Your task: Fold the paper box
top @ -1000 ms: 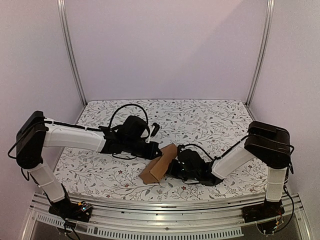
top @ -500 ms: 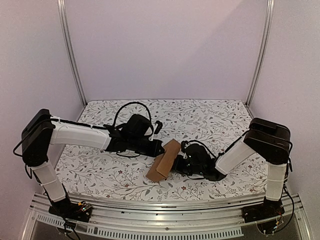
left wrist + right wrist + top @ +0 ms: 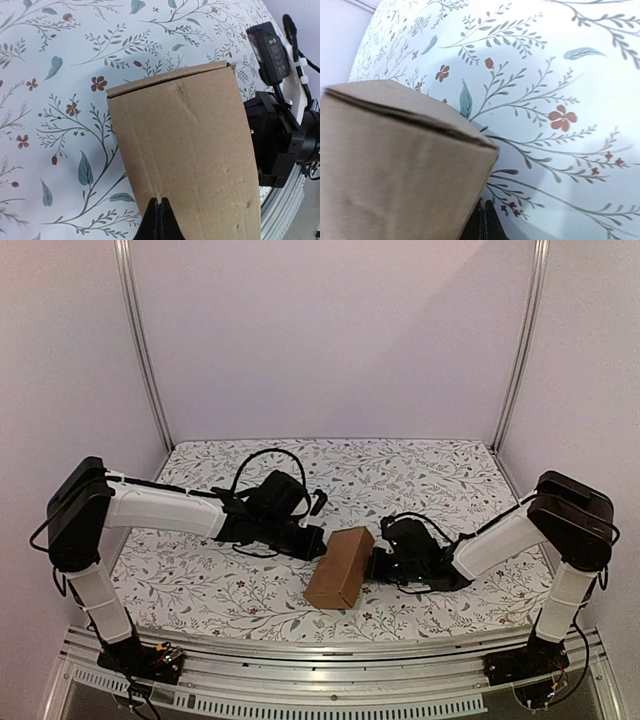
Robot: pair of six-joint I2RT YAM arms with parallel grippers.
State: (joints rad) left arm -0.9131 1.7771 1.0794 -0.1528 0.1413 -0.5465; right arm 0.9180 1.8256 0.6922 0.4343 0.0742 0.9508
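Note:
The paper box (image 3: 340,568) is a plain brown closed rectangular box tilted up on the floral table, between the two arms. My left gripper (image 3: 318,543) is at the box's far left end. In the left wrist view its jaws (image 3: 159,204) are shut, with the tips against the edge of the box's top face (image 3: 190,145). My right gripper (image 3: 377,566) is at the box's right side. In the right wrist view its jaws (image 3: 485,220) are shut, low beside the box's corner (image 3: 395,165). I cannot see either gripper holding cardboard.
The floral tablecloth (image 3: 420,480) covers the table. Metal frame posts (image 3: 140,340) stand at the back corners and an aluminium rail (image 3: 320,660) runs along the near edge. The right arm's black wrist (image 3: 275,135) sits close against the box's right side.
The box is still tilted, and has shifted right. The right arm has drawn back rightward; the left gripper has hardly moved.

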